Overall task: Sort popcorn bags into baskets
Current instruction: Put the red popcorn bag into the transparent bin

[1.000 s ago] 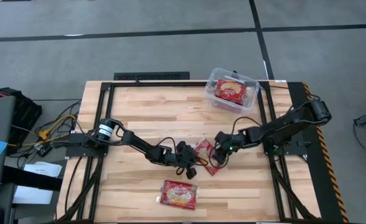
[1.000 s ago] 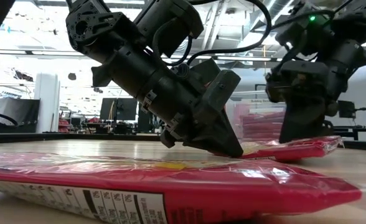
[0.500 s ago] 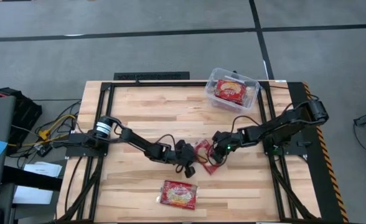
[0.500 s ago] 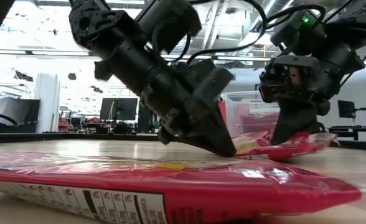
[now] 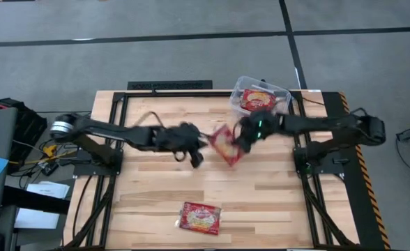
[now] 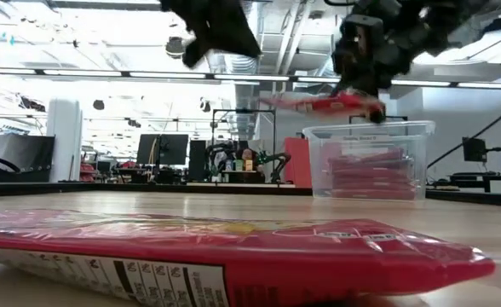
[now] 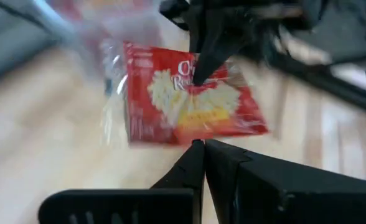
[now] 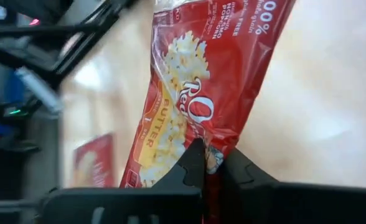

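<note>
My right gripper [image 5: 243,137] is shut on a red popcorn bag [image 5: 224,146] with a yellow-cream picture, held in the air over the table's middle, short of the basket. The basket [image 5: 261,100], a clear plastic tub at the far right, holds another red bag [image 5: 257,102]. My left gripper [image 5: 195,148] hangs shut just left of the held bag and touches nothing. In the left wrist view its fingers [image 7: 201,149] point at the bag [image 7: 183,99]. A third bag [image 5: 200,217] lies flat near the table's front edge. My right gripper pinches the bag between its two fingers at one end [image 8: 215,148], and the bag's length runs away from the fingers. The bag is lifted clear of the table and lies roughly level in the low view [image 6: 319,104], higher than the tub's rim.
The tub [image 6: 370,162] stands on the wood beyond the held bag. The near bag [image 6: 233,256] fills the low view's foreground. Black frame rails [image 5: 121,111] border the table on the left, right and far sides. Bare wood lies between the near bag and the arms.
My right gripper has taken hold of the bag and carried it up and toward the table's far edge, nearer the basket; the bag is now clear of the wood. My left gripper has left the bag, rising and drawing back toward the far left.
</note>
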Robot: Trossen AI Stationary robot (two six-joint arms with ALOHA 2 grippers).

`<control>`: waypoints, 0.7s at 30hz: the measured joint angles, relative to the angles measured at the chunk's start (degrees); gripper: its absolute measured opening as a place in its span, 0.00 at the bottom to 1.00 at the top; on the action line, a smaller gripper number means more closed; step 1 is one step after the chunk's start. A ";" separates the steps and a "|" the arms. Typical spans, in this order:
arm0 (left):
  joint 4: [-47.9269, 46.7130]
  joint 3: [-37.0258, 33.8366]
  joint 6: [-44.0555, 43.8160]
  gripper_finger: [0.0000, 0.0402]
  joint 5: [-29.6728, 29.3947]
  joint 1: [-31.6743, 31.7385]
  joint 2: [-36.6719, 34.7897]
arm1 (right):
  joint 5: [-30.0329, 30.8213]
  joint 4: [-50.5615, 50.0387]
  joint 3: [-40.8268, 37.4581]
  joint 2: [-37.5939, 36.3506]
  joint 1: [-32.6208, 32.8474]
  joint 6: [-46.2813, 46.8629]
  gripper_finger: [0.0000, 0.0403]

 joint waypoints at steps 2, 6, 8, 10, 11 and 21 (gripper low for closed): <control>-1.78 0.00 2.44 0.00 -4.72 0.25 -4.05 | 0.00 -10.32 5.40 -1.90 -5.82 -8.07 0.08; -5.08 0.00 5.11 0.00 -15.62 0.21 -9.52 | 0.14 -29.07 18.28 -1.44 -17.14 -25.47 0.06; -6.76 0.02 5.36 0.00 -17.83 0.21 -10.91 | 0.38 -35.62 24.55 0.17 -22.31 -33.64 0.05; -9.22 0.02 5.31 0.00 -19.05 0.27 -11.53 | 2.02 -41.14 29.61 2.36 -26.57 -41.16 0.06; -9.92 0.02 5.05 0.00 -19.15 0.29 -11.55 | 2.91 -43.47 31.86 3.62 -28.45 -44.14 0.07; -15.70 -0.58 0.66 0.00 -16.22 0.25 -10.04 | 4.70 -49.47 39.19 15.01 -40.61 -60.06 0.10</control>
